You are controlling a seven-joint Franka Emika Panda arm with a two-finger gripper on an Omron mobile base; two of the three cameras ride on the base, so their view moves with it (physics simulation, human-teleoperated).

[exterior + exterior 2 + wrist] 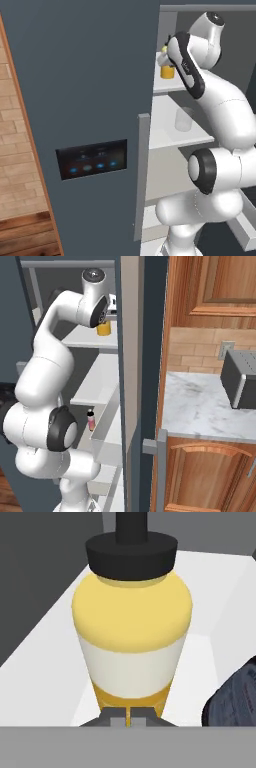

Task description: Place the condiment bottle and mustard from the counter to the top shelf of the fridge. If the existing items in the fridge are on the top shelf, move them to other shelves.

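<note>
- On the top shelf (167,85) of the fridge (80,100), the mustard (131,637) stands upright, seemingly delivered.
- The gripper (128,718) sits fully closed just before it, gripping nothing.
- Next, judging by the frames: withdraw without tipping it; the condiment bottle (91,420) sits lower down.

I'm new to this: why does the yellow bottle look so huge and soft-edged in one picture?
Hand view: the mustard sits right at the lens, so it looms, edges slightly soft. Left base view: it is small, half hidden by the arm, evenly lit. Right base view: flat light, faint shadows.
</note>
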